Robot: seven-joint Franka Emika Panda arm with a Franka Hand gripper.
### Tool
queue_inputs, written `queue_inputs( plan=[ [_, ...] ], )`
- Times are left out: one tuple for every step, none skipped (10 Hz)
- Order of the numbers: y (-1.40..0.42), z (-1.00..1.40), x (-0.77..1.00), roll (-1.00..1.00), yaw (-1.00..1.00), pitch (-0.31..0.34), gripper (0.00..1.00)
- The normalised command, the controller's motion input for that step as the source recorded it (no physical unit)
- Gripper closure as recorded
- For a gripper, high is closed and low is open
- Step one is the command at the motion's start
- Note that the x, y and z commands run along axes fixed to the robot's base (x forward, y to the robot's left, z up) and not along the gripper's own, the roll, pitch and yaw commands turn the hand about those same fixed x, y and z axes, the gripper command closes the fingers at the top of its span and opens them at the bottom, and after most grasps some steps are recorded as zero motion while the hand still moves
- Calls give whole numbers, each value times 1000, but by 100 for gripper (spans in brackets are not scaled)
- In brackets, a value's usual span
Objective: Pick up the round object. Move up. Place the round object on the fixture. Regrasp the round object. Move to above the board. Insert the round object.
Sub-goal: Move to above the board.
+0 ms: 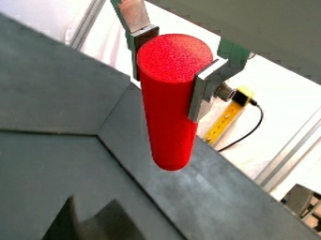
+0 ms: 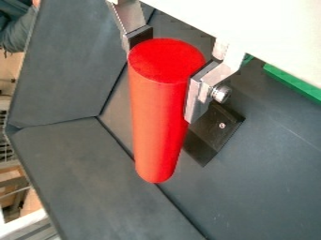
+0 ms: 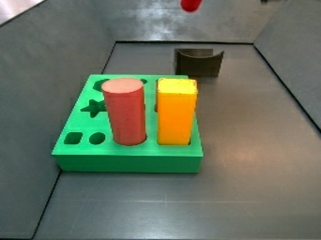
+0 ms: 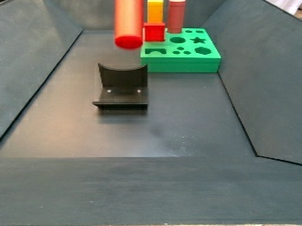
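Note:
My gripper (image 1: 174, 66) is shut on the round object (image 1: 170, 122), a bright red peg that hangs upright between the silver fingers in both wrist views (image 2: 157, 131). The gripper (image 2: 166, 70) holds it by its top end, high above the floor. The dark fixture (image 2: 213, 131) lies below, just beside the peg. In a side view the peg (image 4: 127, 22) hangs above and behind the fixture (image 4: 122, 84); the gripper is above the frame. In a side view only the peg's lower end (image 3: 191, 5) shows above the fixture (image 3: 198, 62). The green board (image 3: 88, 141) lies apart.
A salmon-red cylinder (image 3: 124, 112) and an orange-yellow block (image 3: 177, 111) stand in the board, also seen in a side view (image 4: 183, 53). Dark sloped walls (image 4: 48, 71) enclose the grey floor. A yellow device with a cable (image 1: 232, 117) lies outside the wall.

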Motion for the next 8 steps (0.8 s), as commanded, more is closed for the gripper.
queue_inputs(
  plan=[
    [11, 843, -104, -60, -17, 116, 100],
    [4, 661, -68, -49, 4, 120, 100],
    [-7, 417, -37, -39, 31, 122, 100],
    [-13, 241, -14, -34, 48, 126, 100],
    [-1000, 181, -418, -1000, -83, 43, 100],
    [-1000, 174, -414, -1000, -80, 39, 100],
    [-1000, 199, -439, -1000, -77, 31, 100],
    [-1000, 174, -447, -1000, -73, 31, 100]
  ],
)
